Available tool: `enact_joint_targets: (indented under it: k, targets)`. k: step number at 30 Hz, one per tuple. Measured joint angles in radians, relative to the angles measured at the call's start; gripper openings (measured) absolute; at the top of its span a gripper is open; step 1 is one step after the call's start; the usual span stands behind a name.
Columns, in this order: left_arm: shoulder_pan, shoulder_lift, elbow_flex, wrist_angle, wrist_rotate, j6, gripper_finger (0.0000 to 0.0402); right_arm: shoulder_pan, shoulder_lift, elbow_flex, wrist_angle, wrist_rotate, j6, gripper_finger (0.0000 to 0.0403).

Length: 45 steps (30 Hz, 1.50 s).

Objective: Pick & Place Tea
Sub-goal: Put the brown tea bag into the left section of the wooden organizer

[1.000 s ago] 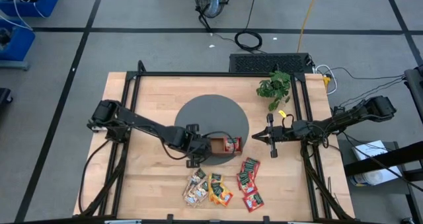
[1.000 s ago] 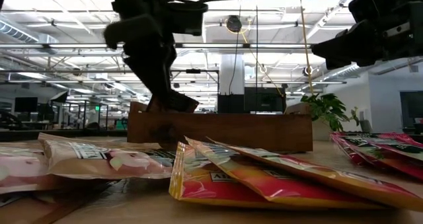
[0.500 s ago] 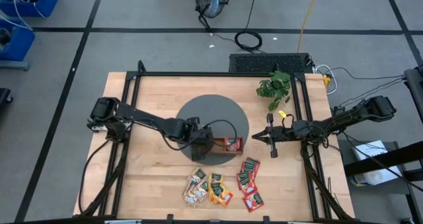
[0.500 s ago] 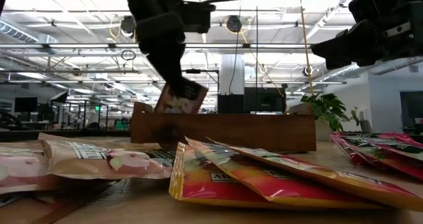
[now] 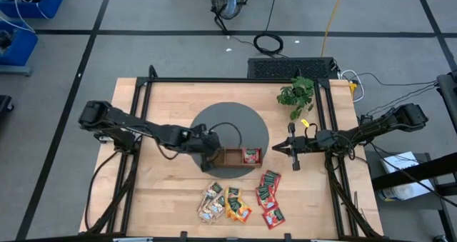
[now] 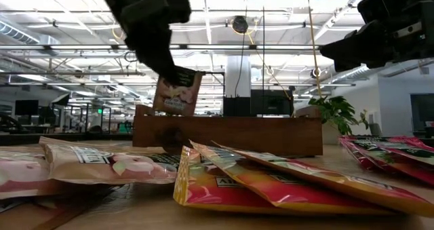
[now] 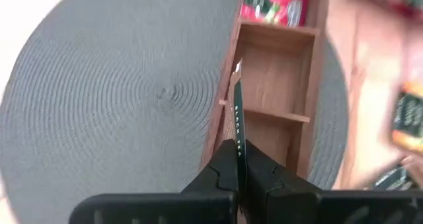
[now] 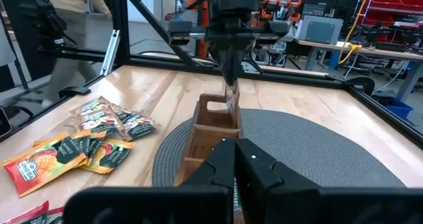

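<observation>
- My left arm reaches low across the table point(image 5: 164, 99) from its left side, elbow bent, and my left pincer point(image 5: 207, 145) hangs over the left end of the wooden tray point(image 5: 230, 160).
- That pincer is pinching a tea packet point(image 6: 176, 92) by its upper edge; the packet hangs clear above the tray's rim, tilted a little.
- The packet is beige with a pale picture on its face; from my left wrist I see it edge-on, a thin dark strip point(image 7: 238, 128) over the tray's compartments.
- The tray sits on the grey round mat point(image 5: 228, 124); a red packet point(image 5: 250, 155) lies in its right compartment.
- Loose packets lie on the table in front of the tray: beige ones point(image 5: 211, 203), orange ones point(image 5: 235, 205), red ones point(image 5: 268, 195).
- My right arm waits at the table's right side, right pincer point(image 5: 284, 148) pressed together, apart from the tray.
</observation>
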Motion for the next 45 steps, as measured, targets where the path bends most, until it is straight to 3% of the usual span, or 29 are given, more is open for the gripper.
enact_joint_targets:
  k: [3,8,23,39,45]
  targets:
    - [0.003,-0.074,-0.093,0.143,0.019,0.004,0.0002,0.000,0.000,0.000,0.003,0.000,0.000,0.0000]
    - [0.003,-0.124,-0.166,0.150,0.021,0.003,0.0001,0.000,0.000,0.000,0.017,0.002,-0.006,0.0000]
    - [0.003,-0.097,-0.176,0.198,0.078,0.028,0.0001,0.000,-0.001,-0.001,0.021,0.002,-0.010,0.0000]
    - [0.007,0.010,-0.174,0.223,0.076,0.023,0.0002,0.000,-0.002,0.000,0.016,0.003,-0.011,0.0000]
    - [0.007,0.007,-0.175,0.221,0.075,0.023,0.0026,0.000,-0.002,0.000,0.023,0.003,-0.011,0.0000]
